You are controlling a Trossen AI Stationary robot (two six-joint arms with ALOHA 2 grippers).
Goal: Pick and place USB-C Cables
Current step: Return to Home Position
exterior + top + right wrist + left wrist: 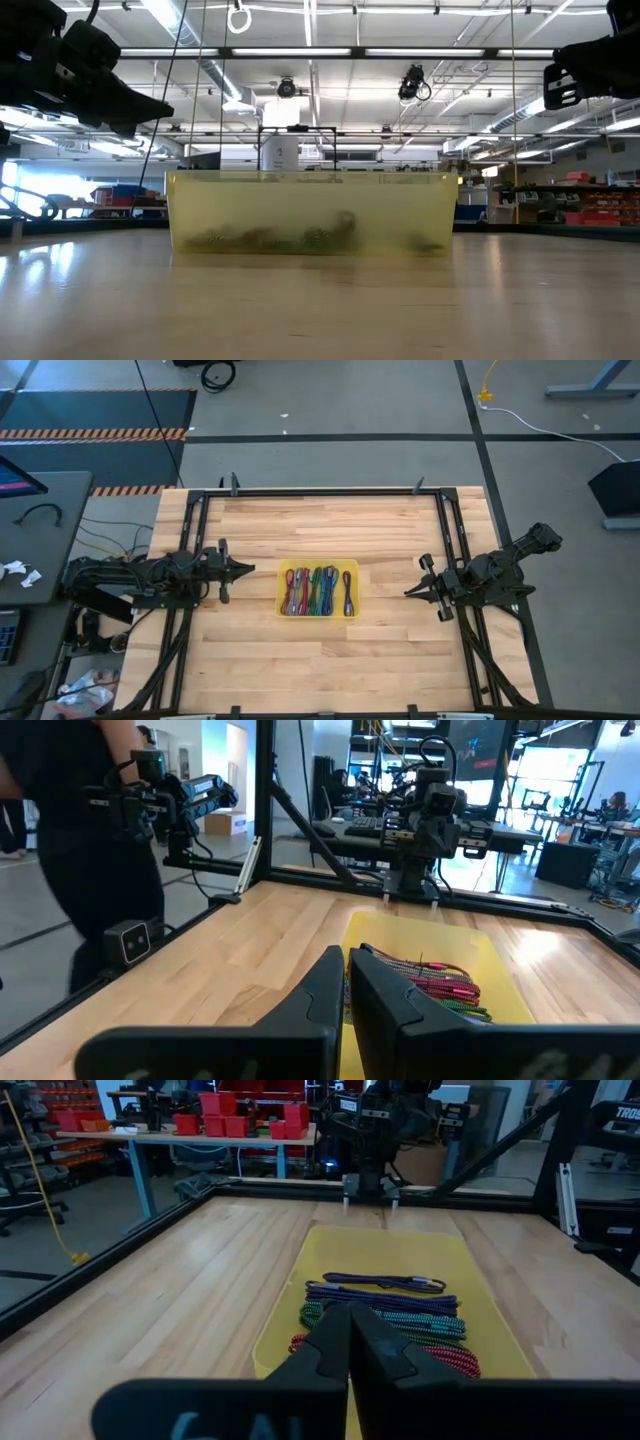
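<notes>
A flat yellow tray point(352, 566) stands at the table's middle. Several short USB-C cable bundles point(312, 591) in maroon, green, teal, blue and purple lie side by side on its floor, one purple bundle point(347, 592) apart at the right. They also show in the left wrist view point(385, 1312) and the right wrist view point(430, 982). My left gripper point(248, 568) hovers left of the tray, shut and empty. My right gripper point(410, 592) hovers right of the tray, shut and empty. In the low view the tray point(310, 200) stands between both arms, which are raised above the table.
Bare wooden table top lies all around the tray. Black metal rails point(320, 491) frame the table's far edge and sides. A person point(90, 840) stands beyond the table's edge in the right wrist view. A grey desk point(40, 530) stands left of the table.
</notes>
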